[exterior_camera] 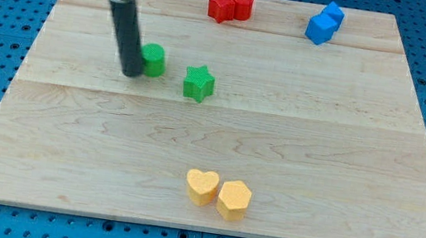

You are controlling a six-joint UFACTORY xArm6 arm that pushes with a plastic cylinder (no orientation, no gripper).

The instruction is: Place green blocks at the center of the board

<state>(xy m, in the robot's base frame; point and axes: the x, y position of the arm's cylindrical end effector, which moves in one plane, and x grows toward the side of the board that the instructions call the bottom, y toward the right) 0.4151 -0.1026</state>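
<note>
A green round block [154, 60] sits on the wooden board [291, 155] in the upper left part. A green star block [198, 83] lies just to its right and a little lower, a small gap between them. My tip [132, 73] rests on the board right at the left side of the green round block, touching or nearly touching it. The dark rod rises from there toward the view's top left.
Two red blocks [230, 6] sit together at the top edge. Two blue blocks [325, 23] sit together at the top right. A yellow heart [202, 187] and a yellow hexagon [233, 199] touch near the bottom middle. Blue pegboard surrounds the board.
</note>
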